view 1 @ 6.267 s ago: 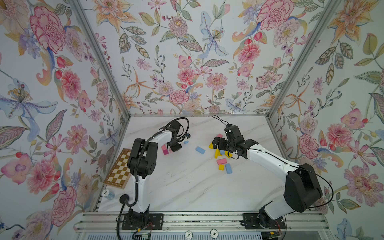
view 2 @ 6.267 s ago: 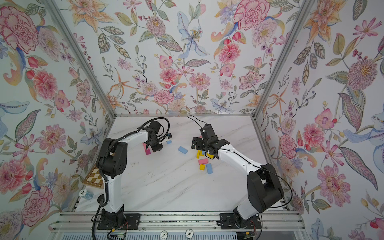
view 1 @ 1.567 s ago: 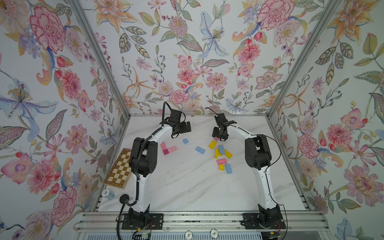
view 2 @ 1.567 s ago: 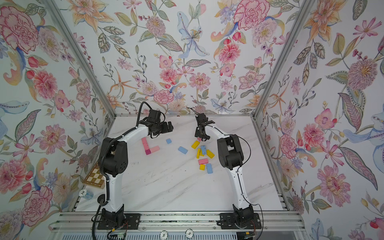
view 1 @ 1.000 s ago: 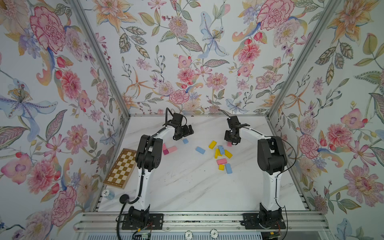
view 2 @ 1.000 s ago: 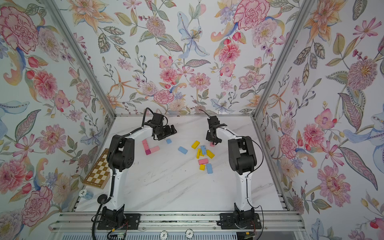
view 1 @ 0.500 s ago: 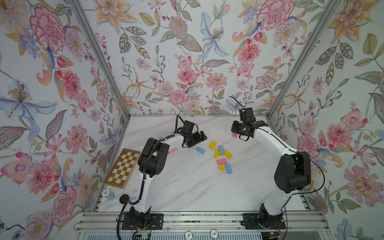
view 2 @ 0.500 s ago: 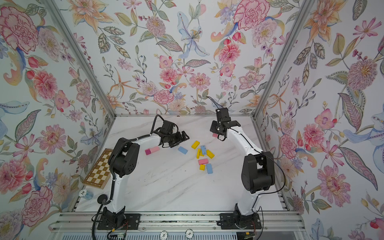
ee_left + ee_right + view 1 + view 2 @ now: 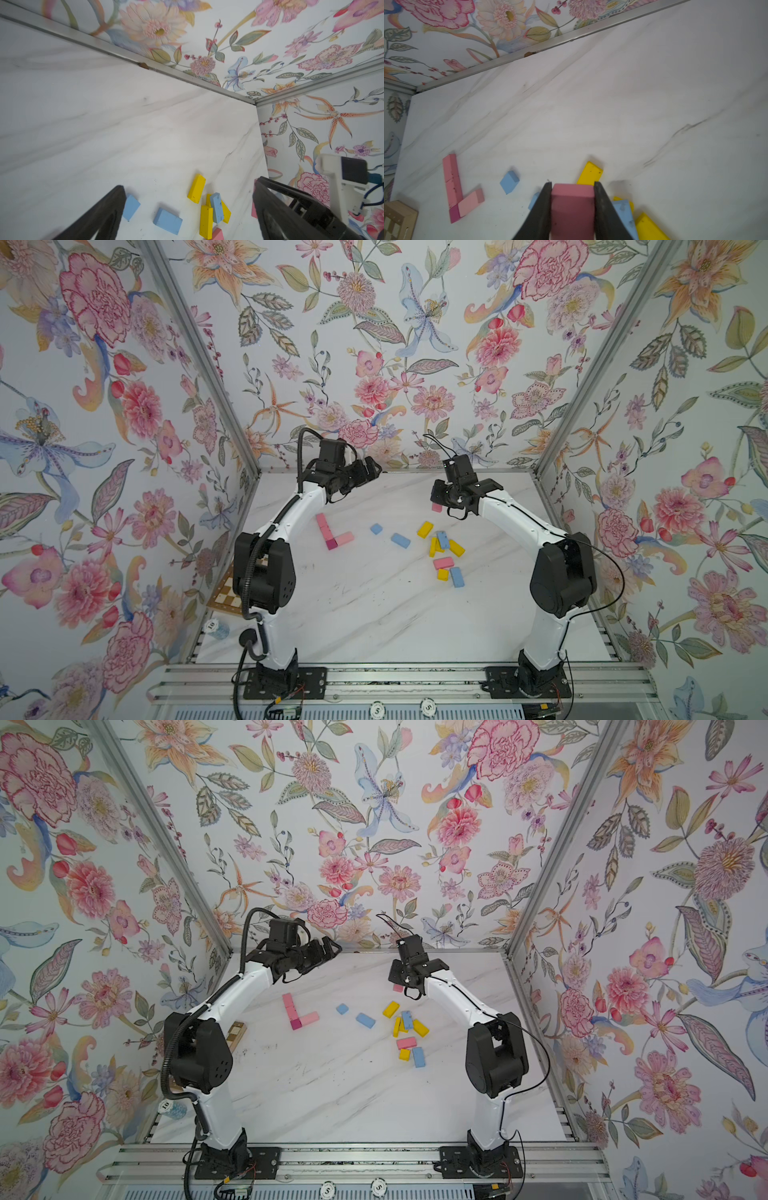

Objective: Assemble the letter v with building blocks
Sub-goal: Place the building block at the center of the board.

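My right gripper [image 9: 572,184] is shut on a dusky pink block [image 9: 572,207], held above the table's back right; in both top views the block [image 9: 436,507] [image 9: 397,988] shows under the gripper [image 9: 439,501]. My left gripper [image 9: 372,470] [image 9: 189,184] hangs open and empty near the back wall. On the table, three pink blocks [image 9: 322,524] [image 9: 345,538] and a magenta block [image 9: 331,544] form an L-like corner. Loose blue blocks [image 9: 400,540], yellow blocks [image 9: 424,529] and a pink block [image 9: 443,562] lie right of centre.
A brown-and-cream checkered board [image 9: 226,593] sits at the table's left edge, partly behind the left arm. A blue chip [image 9: 212,626] lies near the front left corner. Floral walls enclose the table on three sides.
My left gripper has lifted off the table and drawn back toward the rear wall, now wide open. The right gripper has shifted a little toward the back, with the pink block now in it.
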{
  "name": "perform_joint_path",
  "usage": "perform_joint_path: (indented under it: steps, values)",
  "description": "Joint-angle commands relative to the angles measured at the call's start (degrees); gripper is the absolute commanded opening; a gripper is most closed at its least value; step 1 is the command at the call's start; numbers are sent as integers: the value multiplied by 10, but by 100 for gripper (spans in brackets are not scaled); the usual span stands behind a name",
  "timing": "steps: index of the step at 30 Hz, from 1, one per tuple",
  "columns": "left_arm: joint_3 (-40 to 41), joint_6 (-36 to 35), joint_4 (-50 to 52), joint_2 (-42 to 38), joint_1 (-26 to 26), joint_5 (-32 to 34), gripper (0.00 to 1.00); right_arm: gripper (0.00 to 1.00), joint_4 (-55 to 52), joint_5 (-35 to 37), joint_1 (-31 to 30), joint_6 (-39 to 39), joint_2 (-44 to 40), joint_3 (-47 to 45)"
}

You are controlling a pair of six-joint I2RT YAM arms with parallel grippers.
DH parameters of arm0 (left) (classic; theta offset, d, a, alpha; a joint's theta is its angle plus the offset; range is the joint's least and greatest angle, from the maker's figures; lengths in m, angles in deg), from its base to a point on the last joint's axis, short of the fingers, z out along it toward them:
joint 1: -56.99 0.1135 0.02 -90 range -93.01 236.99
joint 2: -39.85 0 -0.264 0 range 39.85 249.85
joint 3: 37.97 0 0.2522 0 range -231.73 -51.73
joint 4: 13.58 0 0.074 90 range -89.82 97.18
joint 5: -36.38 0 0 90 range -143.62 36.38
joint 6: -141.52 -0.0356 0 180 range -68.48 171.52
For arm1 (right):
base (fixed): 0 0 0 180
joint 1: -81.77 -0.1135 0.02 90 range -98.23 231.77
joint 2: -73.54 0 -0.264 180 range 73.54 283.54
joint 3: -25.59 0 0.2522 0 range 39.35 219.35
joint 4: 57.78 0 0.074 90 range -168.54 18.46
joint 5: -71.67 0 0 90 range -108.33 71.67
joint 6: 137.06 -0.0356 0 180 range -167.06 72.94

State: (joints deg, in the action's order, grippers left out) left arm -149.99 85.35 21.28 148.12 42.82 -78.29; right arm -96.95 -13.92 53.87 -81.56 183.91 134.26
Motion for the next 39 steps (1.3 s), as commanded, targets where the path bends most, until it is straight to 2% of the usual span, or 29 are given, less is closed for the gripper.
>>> perform_joint_path:
  steps: [1,6,11,16,22,25,31,34,39]
  values:
    - [18,-61,87,-18,32,30,99,31,32,-15,-51,-70,46,41]
    - [130,-28,25,-86,91,-9,99,31,46,-40,-109,-133,121,84]
    - [205,-15,-5,-141,131,-22,99,32,23,-62,-145,-151,182,124]
    - [256,4,-36,-178,167,-42,99,32,10,-51,-172,-144,200,120]
    - [286,14,-54,-203,170,-46,99,36,4,-43,-185,-138,213,102]
    - [306,24,-70,-208,170,-56,99,41,4,-44,-187,-137,220,100]
    - [347,38,-100,-231,169,-75,99,42,4,-37,-188,-118,218,103]
    - [360,40,-109,-246,167,-83,99,51,4,-36,-174,-105,203,108]
    - [385,47,-132,-260,154,-91,99,70,21,-79,-138,-95,205,123]
